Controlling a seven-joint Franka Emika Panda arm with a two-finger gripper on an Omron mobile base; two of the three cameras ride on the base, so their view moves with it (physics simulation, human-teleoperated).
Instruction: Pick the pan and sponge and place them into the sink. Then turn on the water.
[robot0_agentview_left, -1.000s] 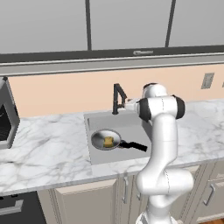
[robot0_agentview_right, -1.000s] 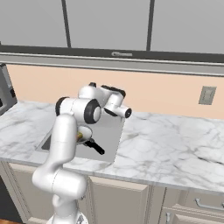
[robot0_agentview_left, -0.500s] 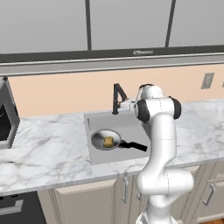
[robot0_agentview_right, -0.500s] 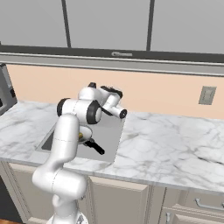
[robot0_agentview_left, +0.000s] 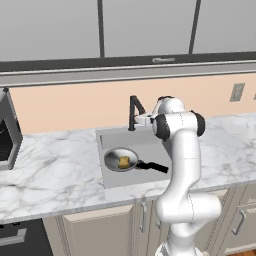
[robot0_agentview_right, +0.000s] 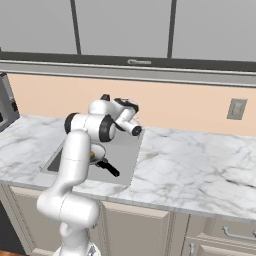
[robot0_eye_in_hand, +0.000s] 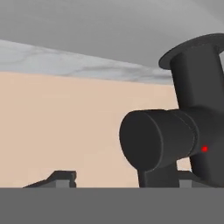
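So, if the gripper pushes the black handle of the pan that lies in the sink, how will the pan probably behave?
The pan looks like rigid metal, so it would likely slide or pivot as one piece, not bend. Its flat bottom rests in the sink, so tipping seems unlikely. The sponge lies loose inside it and would probably shift, being small and seemingly light.

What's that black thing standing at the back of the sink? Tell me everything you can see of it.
It's the faucet, matte black and angular, standing upright at the back rim of the sink. A straight post rises and bends forward into a short spout over the basin. In the hand view a thick dark cylinder juts sideways from the post, with a small red dot beside it. No water runs from the spout. The gripper is right beside it; contact can't be judged.
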